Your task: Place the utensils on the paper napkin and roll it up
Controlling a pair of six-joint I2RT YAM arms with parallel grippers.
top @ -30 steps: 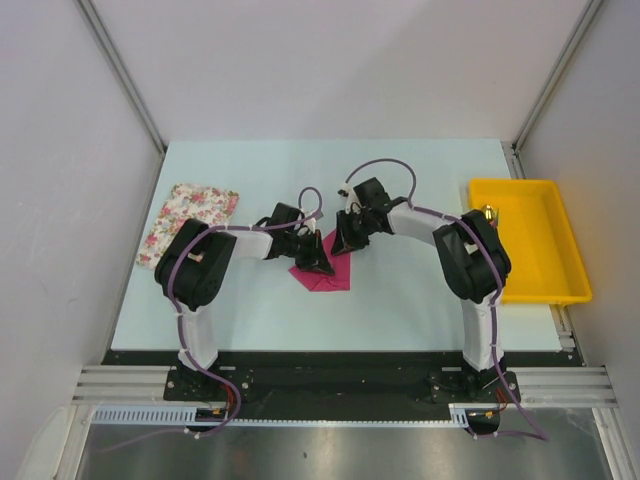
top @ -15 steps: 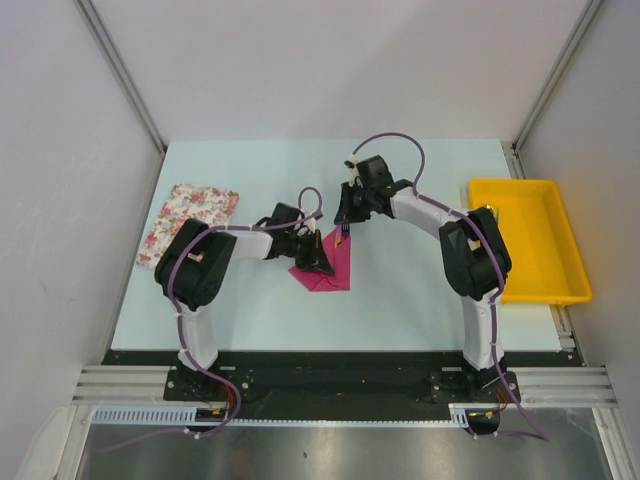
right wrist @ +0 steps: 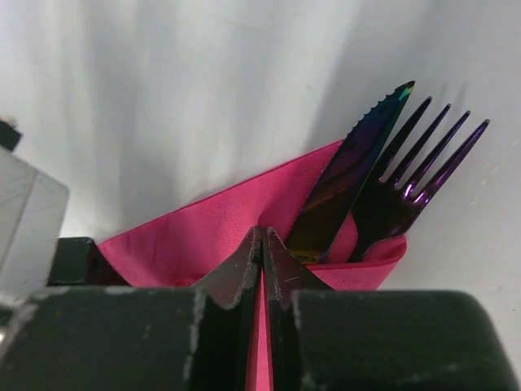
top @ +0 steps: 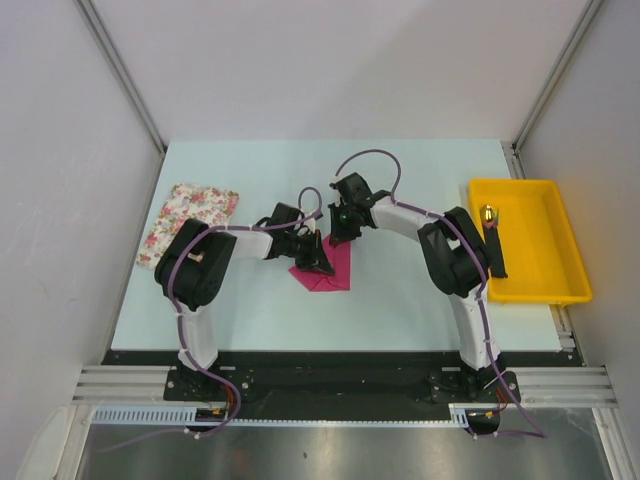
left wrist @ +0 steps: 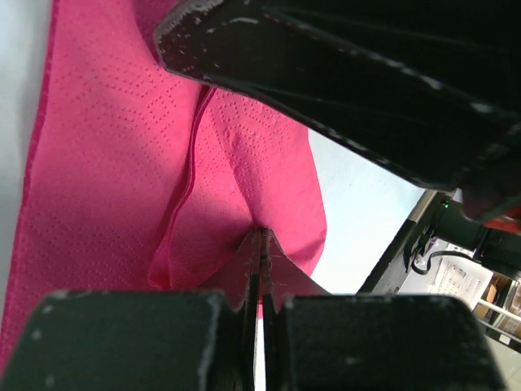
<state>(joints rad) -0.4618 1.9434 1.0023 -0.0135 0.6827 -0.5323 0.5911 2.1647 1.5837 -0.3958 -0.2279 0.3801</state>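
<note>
The napkin [top: 335,272] lay at mid-table [top: 400,305], between the two arms, folded over itself into a pocket. The knife [right wrist: 346,183] and the fork [right wrist: 411,175] sat inside that fold, side by side and touching. The serrated blade and the four tines stuck out past the napkin's far edge, and the handles were hidden under the paper. Both pieces therefore appeared loaded, so the step in hand was judged to be the rolling.

The left gripper [left wrist: 260,244] had its fingers pressed together on a raised pleat of the napkin. This grip probably anchored one side so that the thin paper could not slide or unfold while the other side was worked.

The right gripper [right wrist: 262,244] also had its fingers pressed together, with their tips at the folded edge next to the knife. A strip of pink showed between the fingers, so it appeared to pinch the napkin there. A hold this near the cutlery would let the fold be drawn over both pieces without dragging them out.

Risk: the paper could tear under opposed pulls, or the cutlery could slip from the open end.

The floral cloth [top: 188,224] lay well apart at the left. The yellow tray [top: 545,270], at the right, held a black bar [top: 496,250]
</note>
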